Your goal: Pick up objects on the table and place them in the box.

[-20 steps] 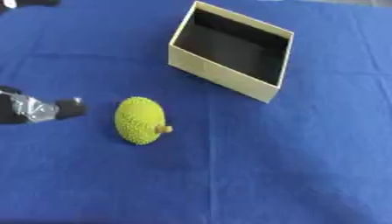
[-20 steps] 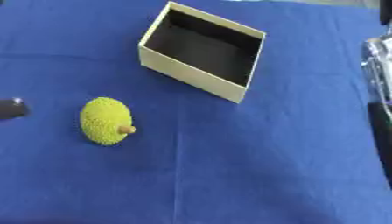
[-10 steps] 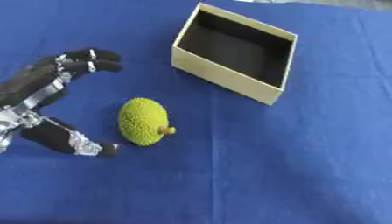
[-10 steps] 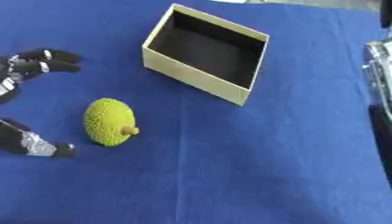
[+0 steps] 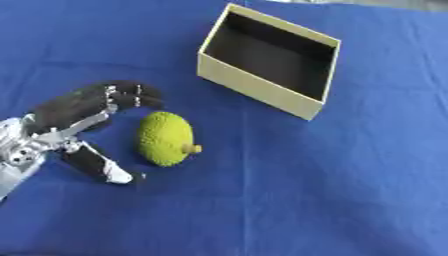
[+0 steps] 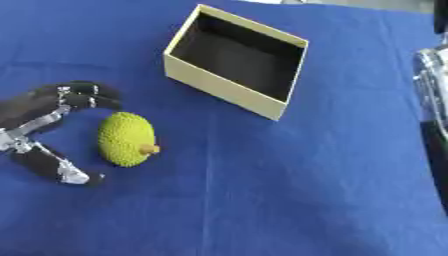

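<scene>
The left hand [image 5: 74, 131] has closed in on the yellow-green fruit [image 5: 164, 138] from nine o'clock — spread open, not yet gripping; the box [image 5: 269, 60] waits at one o'clock.

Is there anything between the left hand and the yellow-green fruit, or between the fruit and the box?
Nothing visible. The left hand is open around the bumpy fruit, only bare blue cloth between them. From the fruit to the open box, only cloth too.
</scene>
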